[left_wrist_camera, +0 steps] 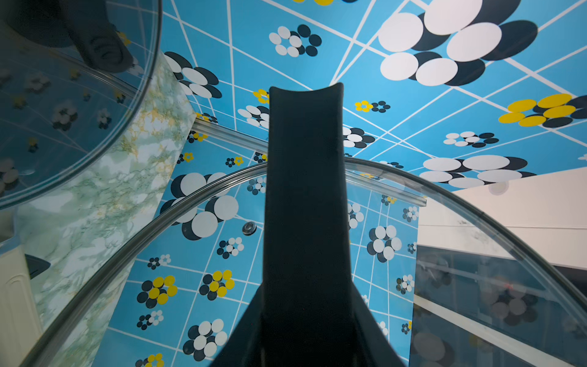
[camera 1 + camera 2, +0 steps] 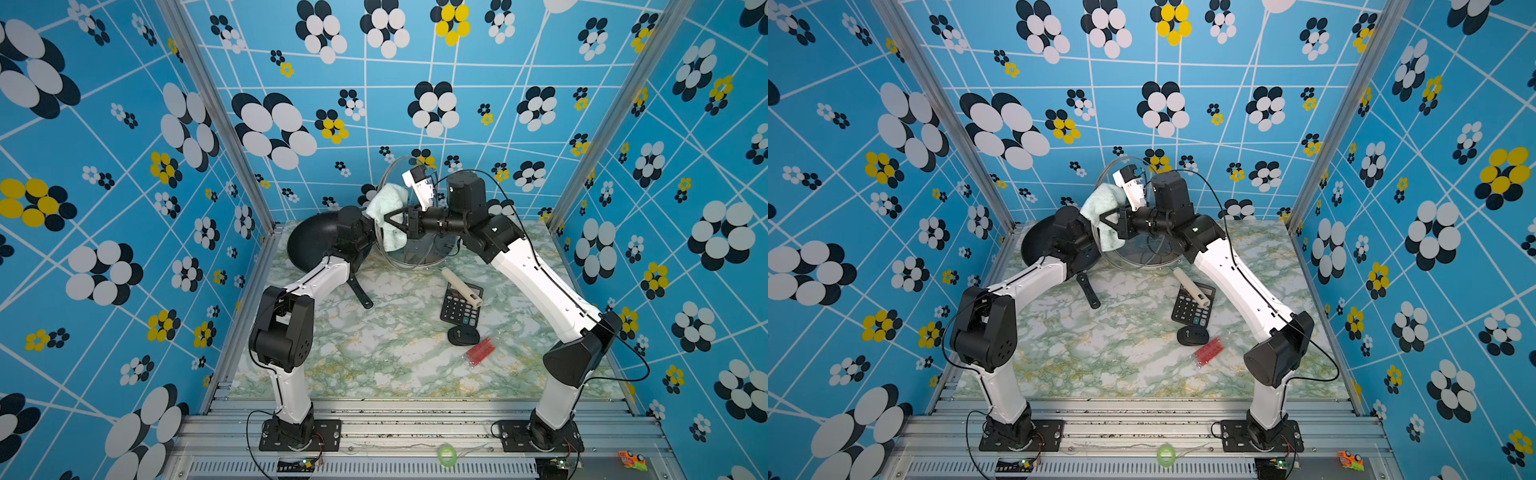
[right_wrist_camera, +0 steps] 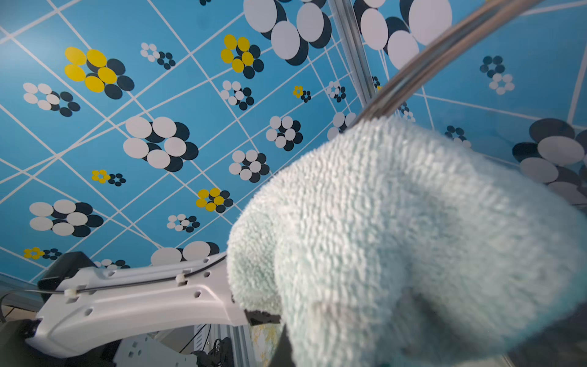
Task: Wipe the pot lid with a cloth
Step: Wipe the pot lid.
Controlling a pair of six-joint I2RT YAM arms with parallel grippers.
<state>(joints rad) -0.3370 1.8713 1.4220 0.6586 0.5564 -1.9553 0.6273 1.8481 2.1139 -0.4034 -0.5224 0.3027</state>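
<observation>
Right gripper [image 2: 387, 218], pressed together on the soft, light cloth [image 2: 388, 199], centre frame; left gripper [image 2: 374, 237] apparently clamps the slippery, fragile glass lid [image 2: 419, 251] by its handle.

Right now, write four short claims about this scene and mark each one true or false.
1. The right tool grips the cloth. True.
2. The pot lid lies flat on the table. False: it stands upright on edge.
3. A cream cylinder rests on the calculator. True.
4. The red packet lies on the calculator. False: it lies on the table beside the black mouse.
</observation>
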